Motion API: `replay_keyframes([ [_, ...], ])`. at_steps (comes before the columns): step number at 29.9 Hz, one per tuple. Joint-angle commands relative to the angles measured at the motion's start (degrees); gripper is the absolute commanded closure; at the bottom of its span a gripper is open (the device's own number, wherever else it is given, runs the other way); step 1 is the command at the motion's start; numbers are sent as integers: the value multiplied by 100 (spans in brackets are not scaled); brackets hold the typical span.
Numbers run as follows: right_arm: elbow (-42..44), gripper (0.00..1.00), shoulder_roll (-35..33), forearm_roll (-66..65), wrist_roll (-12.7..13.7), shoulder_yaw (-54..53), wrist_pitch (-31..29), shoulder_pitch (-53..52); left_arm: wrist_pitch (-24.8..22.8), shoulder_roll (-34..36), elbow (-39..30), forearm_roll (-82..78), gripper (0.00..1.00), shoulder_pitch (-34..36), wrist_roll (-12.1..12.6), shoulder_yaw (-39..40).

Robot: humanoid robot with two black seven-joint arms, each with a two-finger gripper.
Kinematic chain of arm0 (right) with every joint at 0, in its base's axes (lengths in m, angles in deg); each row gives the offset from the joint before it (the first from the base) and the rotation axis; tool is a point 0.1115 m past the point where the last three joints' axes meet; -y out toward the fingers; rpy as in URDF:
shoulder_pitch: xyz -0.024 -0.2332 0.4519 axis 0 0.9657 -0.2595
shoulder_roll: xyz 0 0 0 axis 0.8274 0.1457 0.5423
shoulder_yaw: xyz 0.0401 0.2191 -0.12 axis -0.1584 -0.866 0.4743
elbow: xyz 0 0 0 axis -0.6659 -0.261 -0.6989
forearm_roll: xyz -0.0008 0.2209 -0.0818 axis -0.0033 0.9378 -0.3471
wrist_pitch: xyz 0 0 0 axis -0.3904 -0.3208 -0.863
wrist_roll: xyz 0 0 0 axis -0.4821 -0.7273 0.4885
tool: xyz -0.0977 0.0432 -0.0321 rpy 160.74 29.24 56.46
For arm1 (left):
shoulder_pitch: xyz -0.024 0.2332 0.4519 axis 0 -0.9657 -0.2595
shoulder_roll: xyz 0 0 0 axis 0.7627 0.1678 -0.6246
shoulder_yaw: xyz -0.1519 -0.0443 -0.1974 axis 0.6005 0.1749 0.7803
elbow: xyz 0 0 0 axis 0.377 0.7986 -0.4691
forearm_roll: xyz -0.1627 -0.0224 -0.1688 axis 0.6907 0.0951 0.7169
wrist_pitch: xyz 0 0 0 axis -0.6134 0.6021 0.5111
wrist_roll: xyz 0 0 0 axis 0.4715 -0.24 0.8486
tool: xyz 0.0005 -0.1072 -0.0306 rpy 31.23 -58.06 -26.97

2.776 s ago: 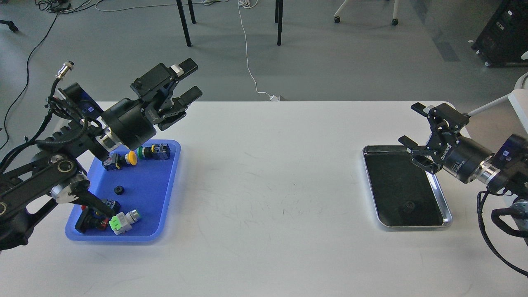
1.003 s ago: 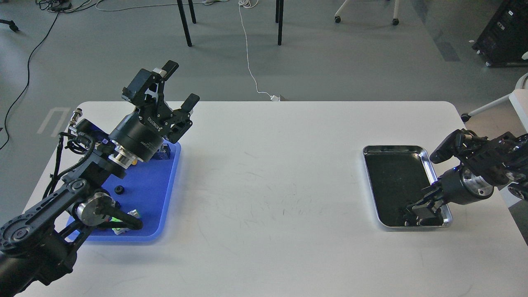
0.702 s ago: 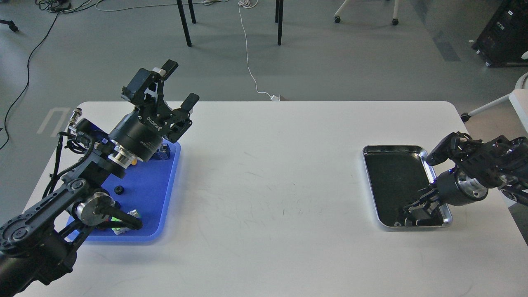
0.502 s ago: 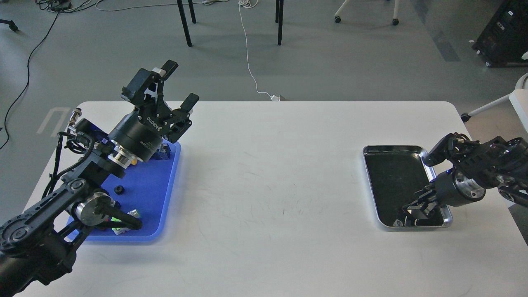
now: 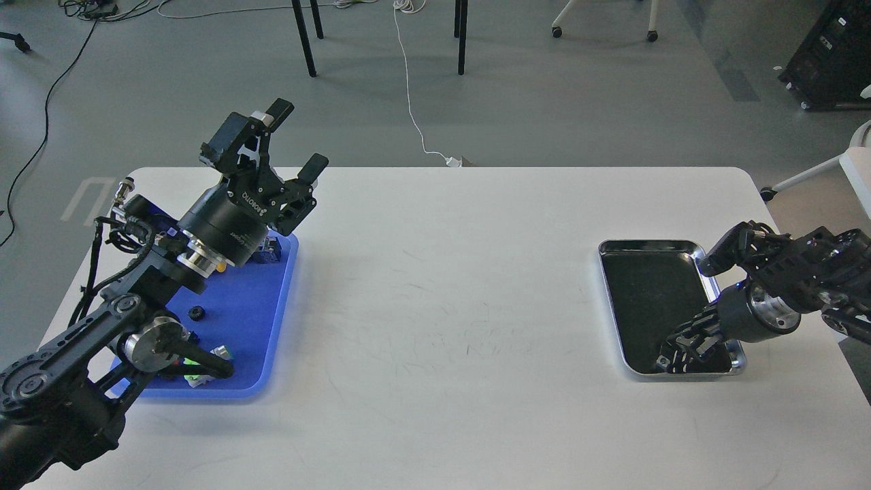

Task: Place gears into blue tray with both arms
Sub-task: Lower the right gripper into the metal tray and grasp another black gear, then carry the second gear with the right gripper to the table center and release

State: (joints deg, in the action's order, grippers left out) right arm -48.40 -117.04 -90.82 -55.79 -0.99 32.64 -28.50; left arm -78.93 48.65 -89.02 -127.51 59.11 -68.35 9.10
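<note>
One gear [image 5: 196, 313], a tiny black toothed wheel, lies in the middle of the blue tray [image 5: 252, 306] at the left of the table. My left gripper [image 5: 299, 136] hangs open and empty above the tray's far end, tilted up and away. My right gripper [image 5: 670, 357] reaches down into the middle of the front end of the silver-rimmed metal tray [image 5: 646, 243]. Its dark fingers blend into the tray's black inside, so I cannot tell them apart. No gear shows in the metal tray; whatever lies under the fingers is hidden.
In the blue tray, a green-and-white switch block [image 5: 194, 373] lies at the near end, half hidden by my left forearm, and a blue-black part [image 5: 271, 248] peeks out under the left wrist. Chair legs and cables stand on the floor beyond the table.
The right gripper came down from above the metal tray into the middle of its front end, and its fingers look drawn closer over the last half second. The left arm has held still for the last second.
</note>
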Motion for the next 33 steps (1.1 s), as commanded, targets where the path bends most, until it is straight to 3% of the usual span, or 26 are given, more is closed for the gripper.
replay_keyframes([
  [1, 0, 84, 0, 17, 1, -18, 0, -9, -1, -5, 0, 2, 2, 0, 0, 3],
  [10, -123, 84, -35, 385, 1, -53, 0, -360, -1, 4, 0, 2, 2, 0, 0, 3],
  [16, -571, 84, 140, 1185, 1, 17, -97, -1203, -10, 4, 0, 2, 2, 9, 0, 3],
  [22, -344, 84, 1386, 1554, 1, 649, -243, -2039, -1, 13, 0, 2, 2, 9, 0, 3],
  [29, 684, 84, 3021, 1827, 1, 1019, -194, -2066, -1, 22, -9, 2, 2, 9, 0, 82],
  [33, 922, 83, 3506, 2152, 1, 1151, -167, -1987, -1, 110, -9, 2, 2, 9, 0, 134],
])
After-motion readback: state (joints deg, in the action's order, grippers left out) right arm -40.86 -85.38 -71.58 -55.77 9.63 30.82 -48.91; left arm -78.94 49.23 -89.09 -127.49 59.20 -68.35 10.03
